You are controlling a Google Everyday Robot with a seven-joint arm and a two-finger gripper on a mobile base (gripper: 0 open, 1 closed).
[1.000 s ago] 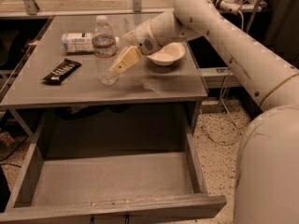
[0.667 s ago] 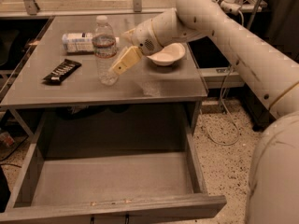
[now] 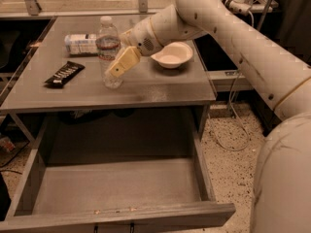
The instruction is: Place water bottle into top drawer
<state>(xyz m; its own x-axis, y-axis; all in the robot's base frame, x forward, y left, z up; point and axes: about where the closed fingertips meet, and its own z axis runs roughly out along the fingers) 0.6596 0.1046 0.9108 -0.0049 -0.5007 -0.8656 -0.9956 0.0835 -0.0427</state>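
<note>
The water bottle (image 3: 108,45) stands upright on the grey table (image 3: 160,89), left of centre; it is clear and ribbed, with a white cap and a dark red band. My gripper (image 3: 120,66) is at the bottle's lower right side, up against it, and the white arm reaches in from the upper right. The top drawer (image 3: 116,186) is pulled out below the table's front edge, wide and shallow, with nothing in it.
A bottle with a white-and-blue label (image 3: 81,43) lies on its side behind the water bottle. A black snack bar (image 3: 64,74) lies at the table's left. A white bowl (image 3: 172,55) sits right of the gripper. Cables hang over the speckled floor at right.
</note>
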